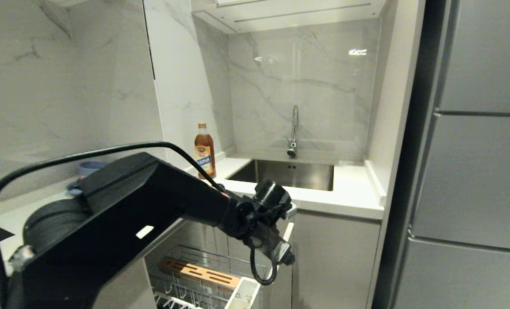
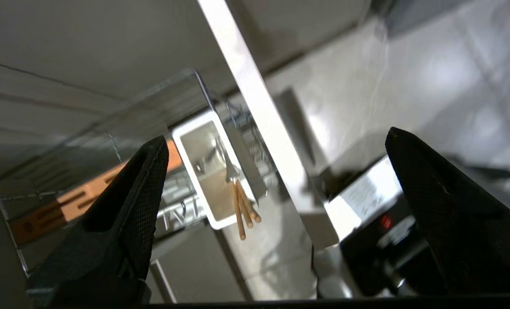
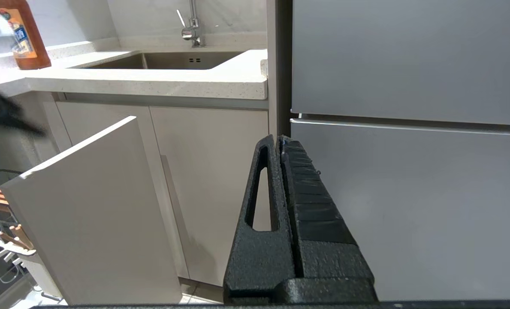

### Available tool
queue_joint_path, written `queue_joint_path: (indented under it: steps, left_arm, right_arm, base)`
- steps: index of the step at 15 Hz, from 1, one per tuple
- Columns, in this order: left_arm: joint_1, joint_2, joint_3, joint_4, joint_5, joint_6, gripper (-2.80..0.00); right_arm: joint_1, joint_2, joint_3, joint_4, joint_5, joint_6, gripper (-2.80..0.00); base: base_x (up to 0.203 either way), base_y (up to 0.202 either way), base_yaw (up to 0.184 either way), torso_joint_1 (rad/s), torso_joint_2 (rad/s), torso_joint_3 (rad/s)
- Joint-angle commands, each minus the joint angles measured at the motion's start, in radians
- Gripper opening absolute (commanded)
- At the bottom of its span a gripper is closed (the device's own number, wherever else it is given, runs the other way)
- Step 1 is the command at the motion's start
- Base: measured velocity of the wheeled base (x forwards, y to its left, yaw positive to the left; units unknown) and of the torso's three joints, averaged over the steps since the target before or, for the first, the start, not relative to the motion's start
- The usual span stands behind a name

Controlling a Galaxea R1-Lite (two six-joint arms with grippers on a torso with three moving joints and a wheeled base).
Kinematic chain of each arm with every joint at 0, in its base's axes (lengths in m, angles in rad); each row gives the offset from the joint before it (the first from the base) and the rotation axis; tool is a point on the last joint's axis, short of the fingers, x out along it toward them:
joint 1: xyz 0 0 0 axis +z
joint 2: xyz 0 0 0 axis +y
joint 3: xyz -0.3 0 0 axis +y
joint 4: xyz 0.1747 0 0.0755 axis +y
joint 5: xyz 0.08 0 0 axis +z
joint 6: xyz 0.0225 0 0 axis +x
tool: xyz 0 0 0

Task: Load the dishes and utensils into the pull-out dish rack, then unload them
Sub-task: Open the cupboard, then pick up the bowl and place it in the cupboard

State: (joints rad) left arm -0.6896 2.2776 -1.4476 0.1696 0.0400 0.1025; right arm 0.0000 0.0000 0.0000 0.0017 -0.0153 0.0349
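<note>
**Hovering above the caddy, nothing held**

Spreading wide, my left gripper (image 2: 276, 171) hangs empty over the pull-out dish rack (image 1: 203, 274). Below stands the white caddy (image 2: 209, 171); wooden utensil handles lean out over its rim, beside what seems the spoon. They look light, stiff and thin, likely slippery, so I would pinch them together near the free ends. My right gripper (image 3: 282, 146) waits apart by the cabinets, fingers pressed together.
</note>
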Motion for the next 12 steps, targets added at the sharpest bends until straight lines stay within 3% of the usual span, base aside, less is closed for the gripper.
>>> queue_joint_path:
  steps: [1, 2, 3, 8, 12]
  left_arm:
    - [0.007, -0.100, -0.007, 0.001, 0.002, -0.014, 0.00]
    - [0.011, -0.149, 0.000, 0.001, 0.003, -0.023, 0.00]
    - [0.014, -0.195, 0.005, 0.001, 0.014, -0.038, -2.80]
    - [0.041, -0.433, 0.069, 0.005, 0.111, -0.128, -2.80]
    - [0.137, -0.704, 0.176, 0.010, 0.178, -0.156, -2.80]
  right_arm:
    - [0.001, 0.000, 0.003, 0.000, 0.000, 0.000, -2.80]
    - [0.001, 0.000, 0.002, 0.000, 0.000, 0.000, -2.80]
    - [0.001, 0.000, 0.002, 0.000, 0.000, 0.000, -2.80]
    - [0.000, 0.000, 0.002, 0.000, 0.000, 0.000, -2.80]
    - [0.001, 0.000, 0.002, 0.000, 0.000, 0.000, -2.80]
  base:
    - [0.000, 0.000, 0.000, 0.000, 0.00, 0.000]
    - [0.000, 0.000, 0.000, 0.000, 0.00, 0.000]
    - [0.000, 0.000, 0.000, 0.000, 0.00, 0.000]
    - [0.000, 0.000, 0.000, 0.000, 0.00, 0.000]
    - [0.000, 0.000, 0.000, 0.000, 0.00, 0.000]
